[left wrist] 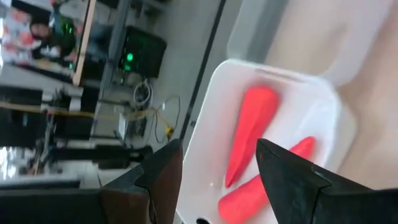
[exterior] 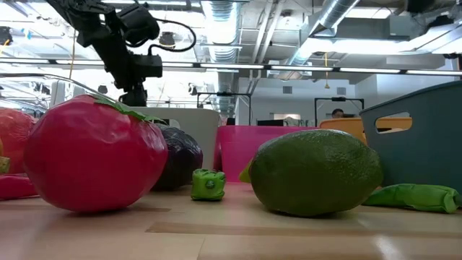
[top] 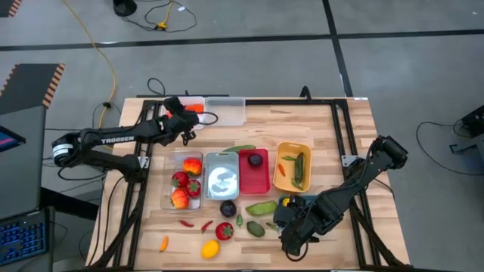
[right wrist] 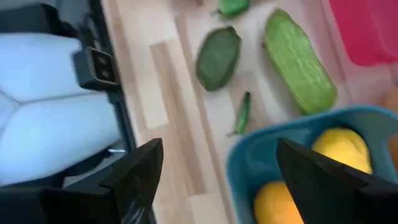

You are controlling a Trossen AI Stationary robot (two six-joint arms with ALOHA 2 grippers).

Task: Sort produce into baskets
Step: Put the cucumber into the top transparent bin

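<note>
Woodgrain table (top: 344,136) on grey floor; both end effectors apparently parted, empty.

Two orange carrots (left wrist: 252,134) lie side by side in the white basket (top: 195,106) at eleven o'clock on the table. Red fruits (top: 187,181) fill a clear basket (top: 168,202) in the middle. Next to it stand a silver basket (top: 221,178), a red basket (top: 254,180) with a purple plum (top: 256,159), and a yellow basket (top: 283,178) with green pods (top: 299,169). Yellow lemons (right wrist: 341,146) sit in the teal basket (right wrist: 249,163) at five o'clock.
</note>
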